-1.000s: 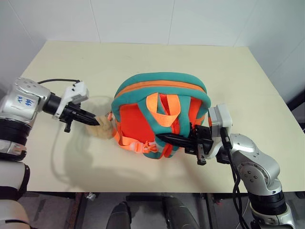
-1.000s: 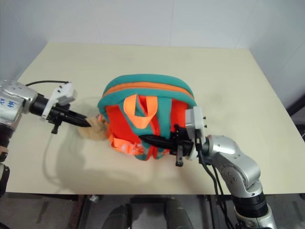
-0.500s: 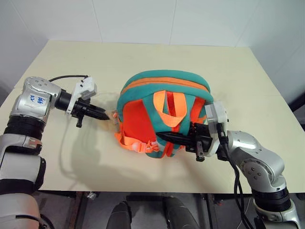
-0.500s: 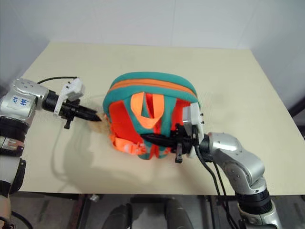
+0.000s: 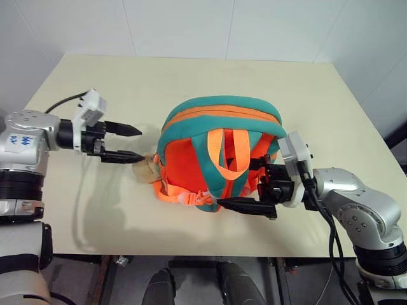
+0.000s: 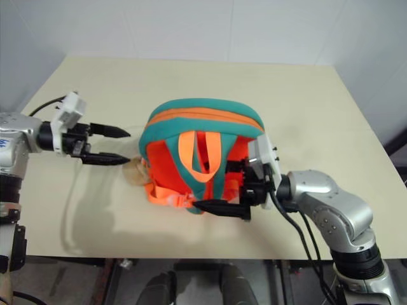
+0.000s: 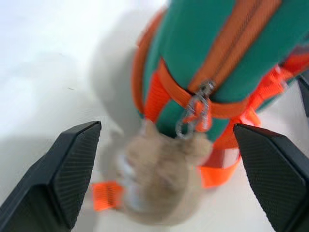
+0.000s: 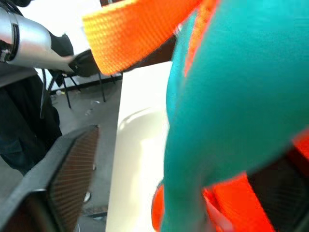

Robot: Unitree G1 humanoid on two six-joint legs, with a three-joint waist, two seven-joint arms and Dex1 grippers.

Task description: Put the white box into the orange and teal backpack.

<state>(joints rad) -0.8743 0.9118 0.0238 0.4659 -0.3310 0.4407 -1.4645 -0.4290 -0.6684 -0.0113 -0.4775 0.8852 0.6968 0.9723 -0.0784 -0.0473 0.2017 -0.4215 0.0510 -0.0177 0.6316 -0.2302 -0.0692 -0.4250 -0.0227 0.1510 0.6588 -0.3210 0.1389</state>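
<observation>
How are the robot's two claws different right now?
The left gripper hangs beside the backpack, touching nothing, its tips by the fuzzy plush piece. The right gripper reaches around the backpack's near bottom corner, one finger hidden among the orange straps. Both are open.

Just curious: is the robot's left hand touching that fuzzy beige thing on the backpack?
Apart. In the left wrist view the open left hand has its fingers either side of the plush piece, with table visible between.

The beige plush piece [image 7: 159, 186] on the orange and teal backpack [image 5: 219, 130] is blurred, its features unreadable
</observation>
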